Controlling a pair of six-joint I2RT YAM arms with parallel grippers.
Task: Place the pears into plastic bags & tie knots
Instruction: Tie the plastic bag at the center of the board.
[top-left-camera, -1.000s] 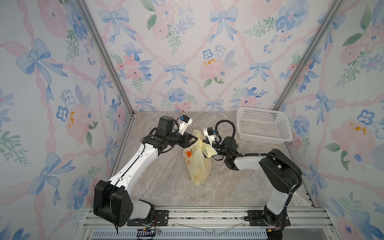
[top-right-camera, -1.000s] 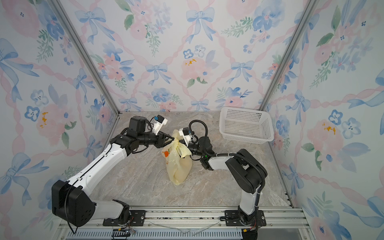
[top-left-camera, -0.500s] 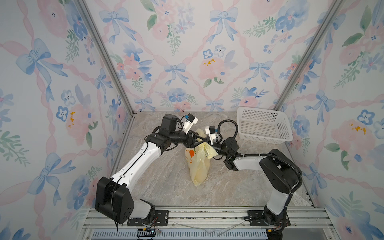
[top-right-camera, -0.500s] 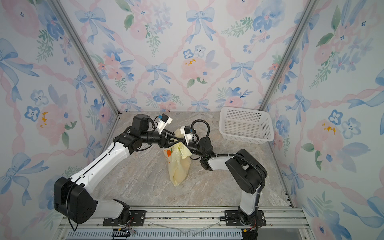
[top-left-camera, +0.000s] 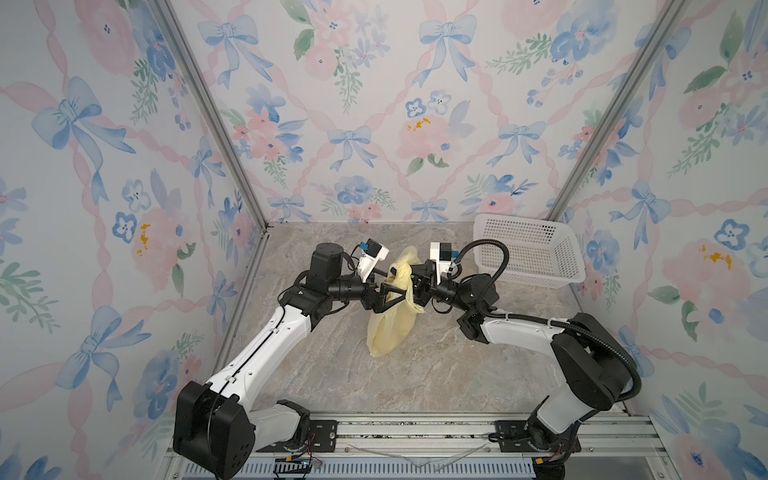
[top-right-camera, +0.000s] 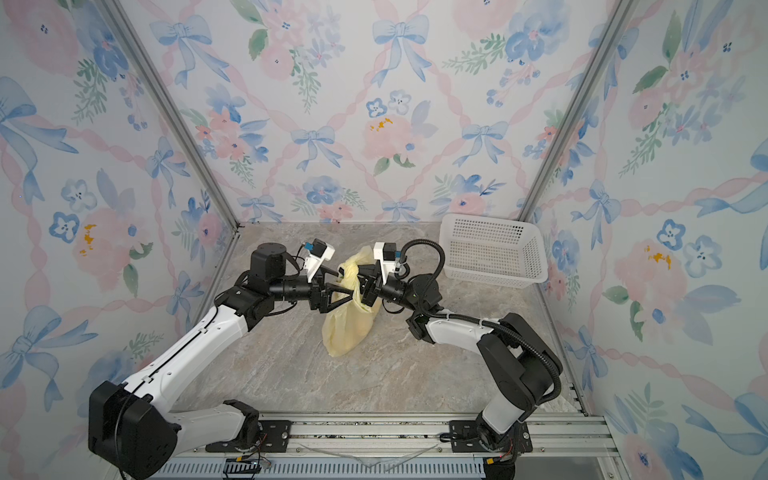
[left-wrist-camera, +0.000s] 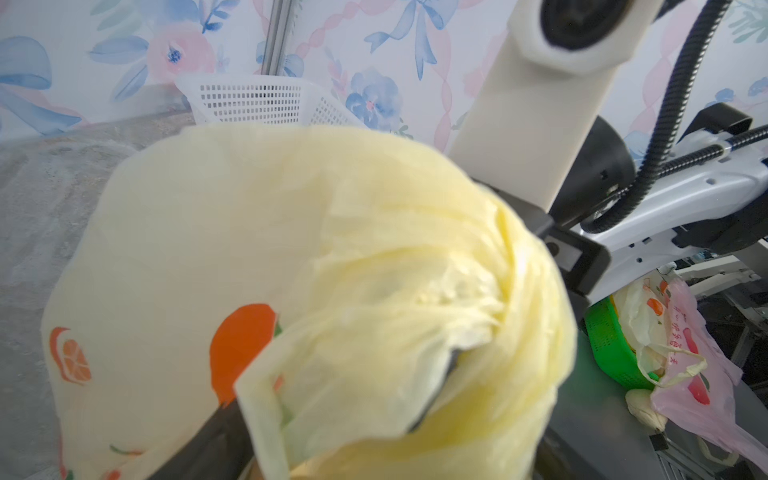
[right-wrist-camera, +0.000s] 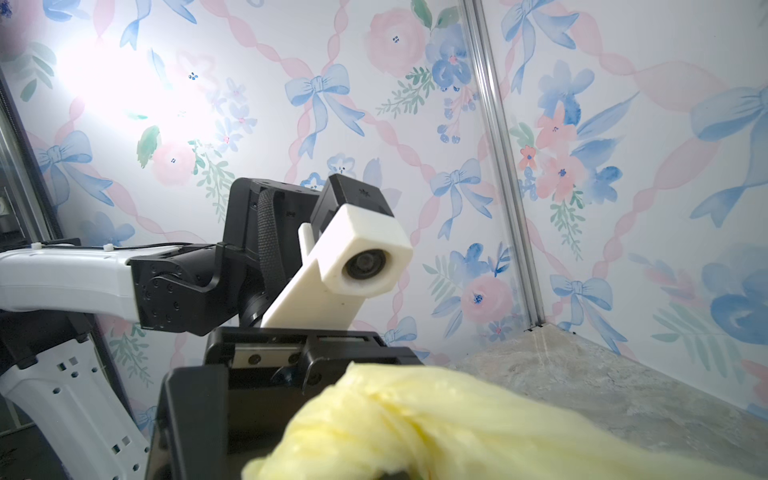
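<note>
Reaching in from the left, your left gripper has its jaws spread wide. One dark finger shows under the plastic bag, and the thin yellow plastic lies over the jaws. You cannot see it pinching anything.

The bag hangs over the middle of the table. Its bottom is clear of the stone and its top is pulled up into a twisted bunch. That bunch sits right between your two grippers. You cannot make out the pears through the plastic.

On the other side, your right gripper is closed tight on the twisted top. The two grippers are very near each other, nose to nose.

Farther right, the white basket sits in the back corner, just behind your right arm. The left wall is close beside your left arm. You have wide, bare table in front of the bag, toward the rail.
</note>
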